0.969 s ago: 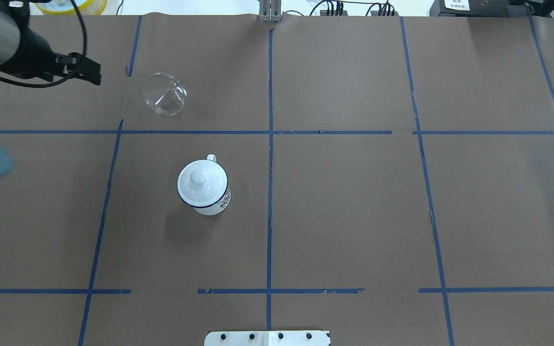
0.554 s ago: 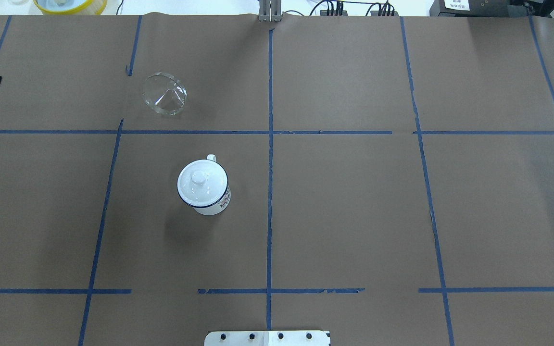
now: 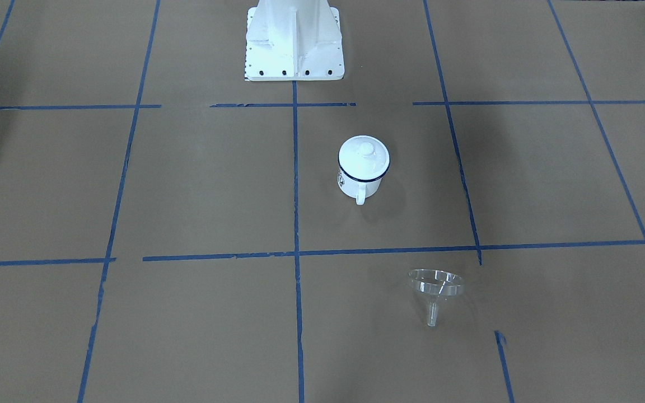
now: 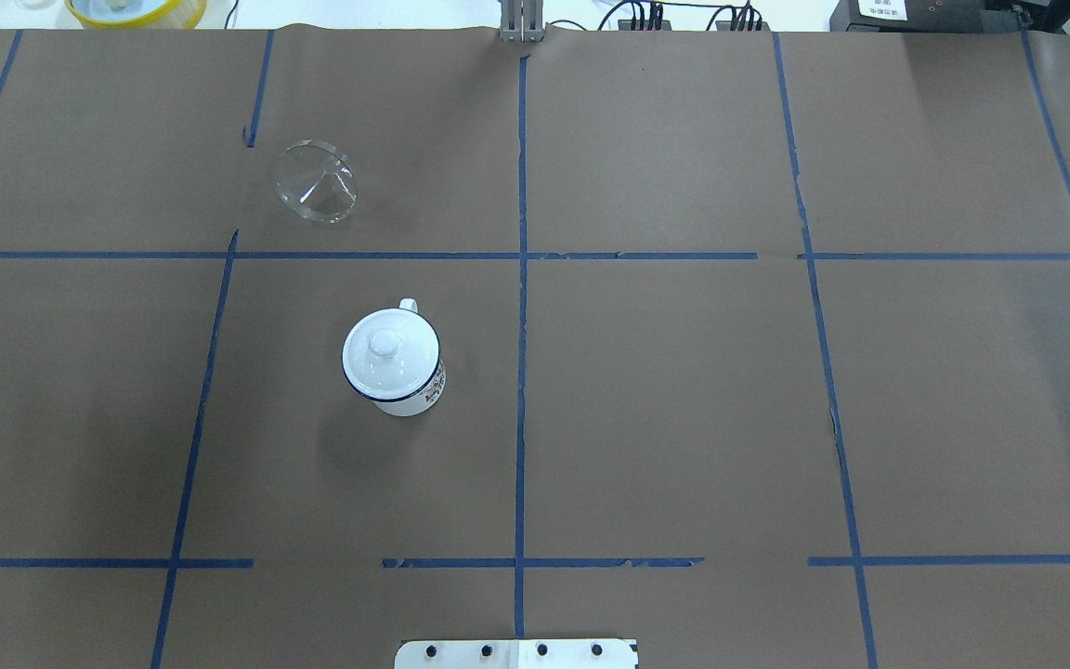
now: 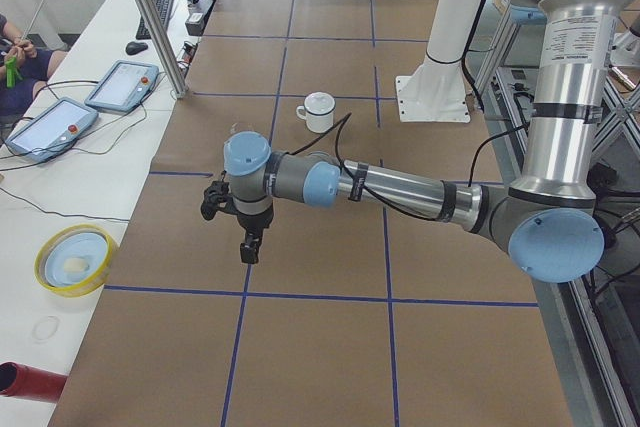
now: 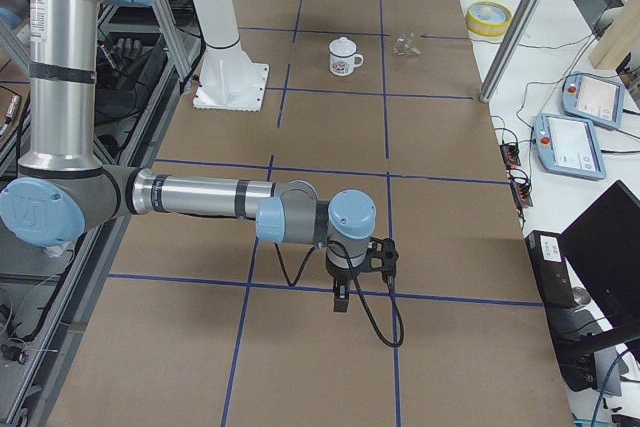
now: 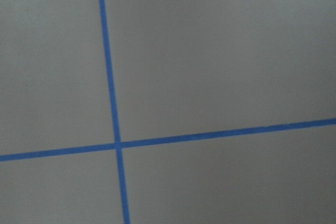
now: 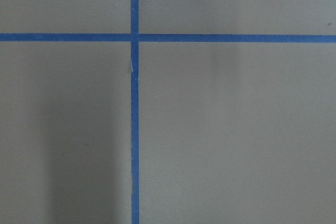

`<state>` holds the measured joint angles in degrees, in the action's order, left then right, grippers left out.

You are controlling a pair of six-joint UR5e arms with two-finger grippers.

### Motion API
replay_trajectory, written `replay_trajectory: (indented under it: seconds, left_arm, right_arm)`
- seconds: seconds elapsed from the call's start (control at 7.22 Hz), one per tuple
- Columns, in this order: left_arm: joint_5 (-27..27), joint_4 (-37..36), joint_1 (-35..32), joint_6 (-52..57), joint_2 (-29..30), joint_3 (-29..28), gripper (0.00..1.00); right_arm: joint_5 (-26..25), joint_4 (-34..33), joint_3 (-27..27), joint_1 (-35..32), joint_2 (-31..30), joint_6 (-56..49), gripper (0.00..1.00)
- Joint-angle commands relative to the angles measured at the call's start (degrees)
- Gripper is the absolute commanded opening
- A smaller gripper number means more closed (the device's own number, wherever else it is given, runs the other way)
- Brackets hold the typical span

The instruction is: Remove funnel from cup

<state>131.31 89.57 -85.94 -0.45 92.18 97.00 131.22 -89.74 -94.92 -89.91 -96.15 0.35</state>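
Observation:
The clear funnel (image 4: pixel 317 183) lies on its side on the brown paper, apart from the cup; it also shows in the front view (image 3: pixel 434 285) and the right side view (image 6: pixel 406 44). The white cup (image 4: pixel 405 390) with a dark blue rim stands upright, with a white knobbed lid (image 4: pixel 384 348) on top; it also shows in the front view (image 3: pixel 359 187). My left gripper (image 5: pixel 250 247) hangs over the table far from both, seen only from the side; I cannot tell if it is open. My right gripper (image 6: pixel 340 302) is likewise far off, state unclear.
The robot's white base (image 3: pixel 294 39) stands at the table's near edge. A yellow-rimmed dish (image 4: pixel 136 9) lies beyond the far left edge. Tablets (image 5: pixel 50 127) and cables lie on the side bench. Blue tape lines grid the paper.
My left arm has withdrawn to the left, out of the overhead view. The funnel and the lidded cup have stayed where they were.

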Motion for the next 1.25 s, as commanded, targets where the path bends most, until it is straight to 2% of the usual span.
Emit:
replay_trajectory:
  seconds: [0.0, 0.28, 0.55, 1.11]
  left_arm:
    - [0.09, -1.06, -3.35, 5.64, -3.06, -0.58, 1.0]
    - [0.35, -0.63, -3.88, 5.73, -5.6, -1.19, 1.0]
    - [3.23, -0.97, -4.06, 5.64, -5.88, -1.64, 1.0]
    - [3.08, -0.63, -4.06, 5.55, -5.88, -1.55, 1.0]
  right_arm:
    - [0.0, 0.0, 0.0, 0.0, 0.0, 0.0, 1.0]
    - [0.0, 0.0, 0.09, 0.0, 0.0, 0.0, 1.0]
    - [0.0, 0.0, 0.09, 0.0, 0.0, 0.0, 1.0]
    - [0.0, 0.0, 0.0, 0.0, 0.0, 0.0, 1.0]
